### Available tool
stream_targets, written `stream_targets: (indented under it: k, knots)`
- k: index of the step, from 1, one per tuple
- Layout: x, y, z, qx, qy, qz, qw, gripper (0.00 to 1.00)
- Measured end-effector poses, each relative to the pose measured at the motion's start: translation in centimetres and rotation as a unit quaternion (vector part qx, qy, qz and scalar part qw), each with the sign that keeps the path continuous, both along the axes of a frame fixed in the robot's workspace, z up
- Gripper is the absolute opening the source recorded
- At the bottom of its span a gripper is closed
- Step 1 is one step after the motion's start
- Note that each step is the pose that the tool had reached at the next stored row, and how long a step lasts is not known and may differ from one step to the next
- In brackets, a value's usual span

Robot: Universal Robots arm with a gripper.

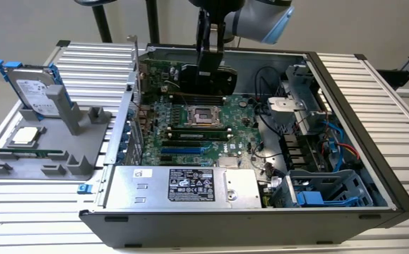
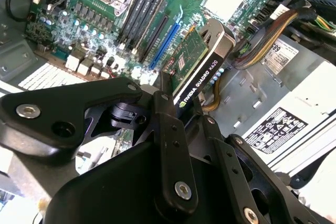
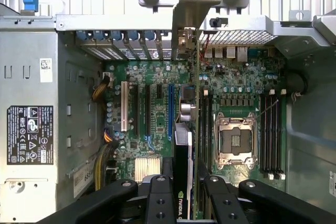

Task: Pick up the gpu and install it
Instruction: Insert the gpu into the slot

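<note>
ribbed metal table (image 1: 363, 100), open case (image 1: 225, 225) — black hand (image 2: 170, 106) gripping flat green gpu (image 2: 190, 62)

Open computer case (image 1: 246, 225) on ribbed desk (image 1: 35, 211); silver hard drive (image 1: 35, 91) propped in grey holder (image 1: 73, 111) at the exterior view's left.

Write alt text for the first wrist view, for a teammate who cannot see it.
The end effector grips a graphics card edge-on over the green motherboard inside an open computer case, seen from straight above. The card runs beside a blue slot, its silver bracket toward the case's rear wall; an empty processor socket lies on its other side.
</note>
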State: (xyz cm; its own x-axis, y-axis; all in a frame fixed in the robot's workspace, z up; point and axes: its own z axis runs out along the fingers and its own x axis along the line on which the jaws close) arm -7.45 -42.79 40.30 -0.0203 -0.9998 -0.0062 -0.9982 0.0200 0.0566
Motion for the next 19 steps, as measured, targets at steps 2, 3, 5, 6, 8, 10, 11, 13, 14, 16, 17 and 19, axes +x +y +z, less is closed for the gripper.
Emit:
stream_targets:
  k: [2, 3, 5, 6, 8, 10, 11, 13, 14, 16, 17, 19]
  knots:
    - [0.03, 0.0, -0.01, 0.0, 0.0, 0.0, 1.0, 0.0]
    - [0.03, 0.0, -0.01, 0.0, 0.0, 0.0, 1.0, 0.0]
    - [0.04, 0.0, 0.0, -0.0001, 0.0, 0.0, 1.0, 0.0]
    - [0.04, 0.0, 0.0, -0.0001, 0.0, 0.0, 1.0, 0.0]
    - [0.04, 0.0, 0.0, 0.0, 0.0, 0.0, 1.0, 0.0]
    - [0.04, 0.0, -0.02, 0.0, -0.0001, 0.0, 1.0, 0.0]
    - [0.05, 0.0, -0.05, 0.0001, -0.0003, 0.0, 1.0, 0.0]
    - [0.05, 0.0, -0.12, 0.0, -0.0005, 0.0, 1.0, 0.0]
    - [0.05, 0.0, -0.16, 0.0, -0.0006, 0.0, 1.0, 0.0]
    - [0.04, 0.0, -0.24, 0.0, -0.0008, 0.0, 1.0, 0.0]
    - [0.04, 0.0, -0.27, 0.0, -0.0008, 0.0, 1.0, 0.0]
    - [0.05, 0.0, -0.34, 0.0, -0.001, 0.0, 1.0, 0.0]
